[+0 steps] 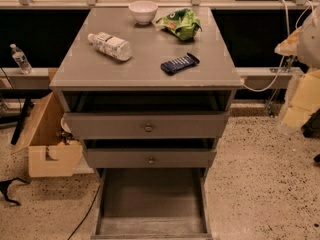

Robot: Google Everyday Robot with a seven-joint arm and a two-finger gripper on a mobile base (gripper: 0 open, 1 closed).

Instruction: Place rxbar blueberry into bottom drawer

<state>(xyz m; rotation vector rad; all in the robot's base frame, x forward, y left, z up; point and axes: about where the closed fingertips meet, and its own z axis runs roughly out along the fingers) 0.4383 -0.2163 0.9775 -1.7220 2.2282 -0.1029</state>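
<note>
Lying at 4 o'clock on the tabletop, the rxbar blueberry is well apart from the tool at 3 o'clock, which is open; a shallow pinch on the flat wrapper could slip before reaching the open bottom drawer.

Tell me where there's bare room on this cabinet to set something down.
The bottom drawer floor is bare as far as it shows. On the cabinet top, the front-left corner below the bottle is free, as is the middle between bottle and rxbar blueberry. The back is crowded by bowl and green bag. The gripper hangs off to the right.
</note>
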